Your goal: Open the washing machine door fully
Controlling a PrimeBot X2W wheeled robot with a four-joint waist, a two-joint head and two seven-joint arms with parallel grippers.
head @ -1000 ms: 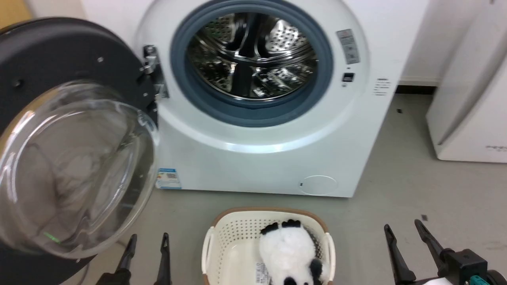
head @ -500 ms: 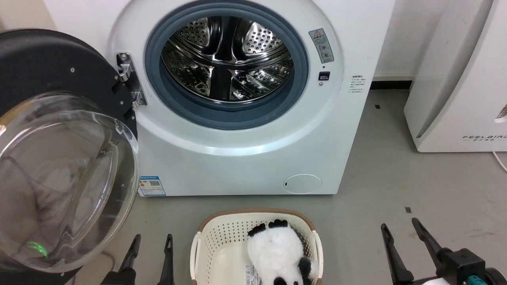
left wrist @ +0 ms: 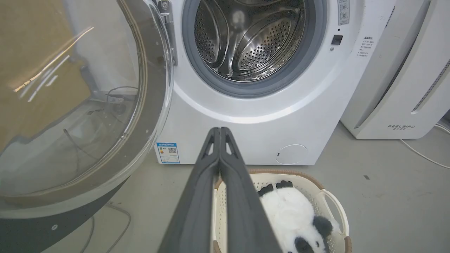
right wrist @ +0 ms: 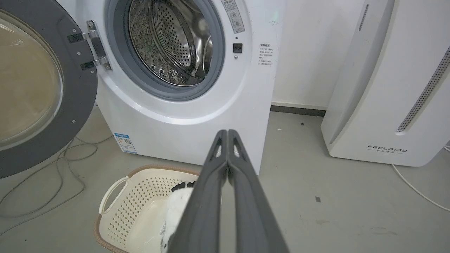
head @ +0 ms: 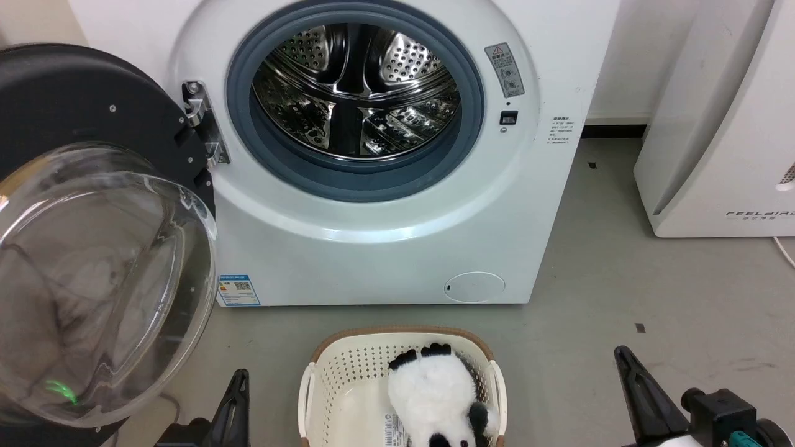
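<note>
the jaws of the left gripper (left wrist: 219, 130) and right gripper (right wrist: 227, 133) are pinched together on nothing, and the washing machine door (head: 74, 93) stands wide open ahead to their left, so it looks best not to bump it.

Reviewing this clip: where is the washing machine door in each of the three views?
Head view: the door takes the left side, glass bowl bulging toward the camera.
Left wrist view: the door spans the left third, top to bottom.
Right wrist view: the door sits upper left, cut by the edge.
Shared landmark: the blue sticker just right of the door.
</note>
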